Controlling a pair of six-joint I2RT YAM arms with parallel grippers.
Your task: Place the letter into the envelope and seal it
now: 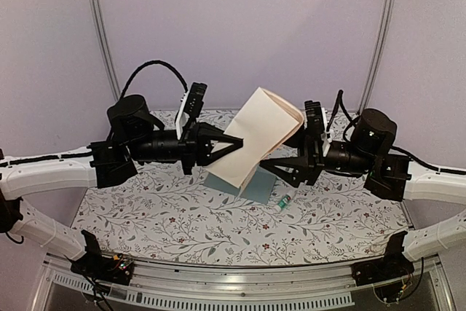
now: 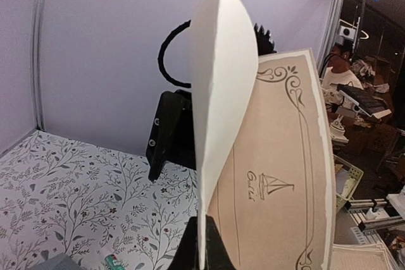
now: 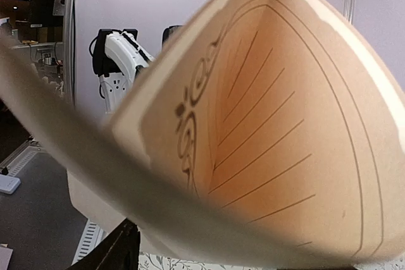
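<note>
Top external: left end effector (image 1: 236, 145) grasps letter (image 1: 258, 132); right end effector (image 1: 266, 164): grip hidden.

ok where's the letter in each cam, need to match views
Top external: the letter is centre frame, bent over, raised above the envelope.
Left wrist: centre to right, pale back edge-on, printed face to its right.
Right wrist: fills most of the frame, ruled side facing the camera.
Shared landmark: the floral table cover; only a sliver shows at the right wrist view's bottom edge.
</note>
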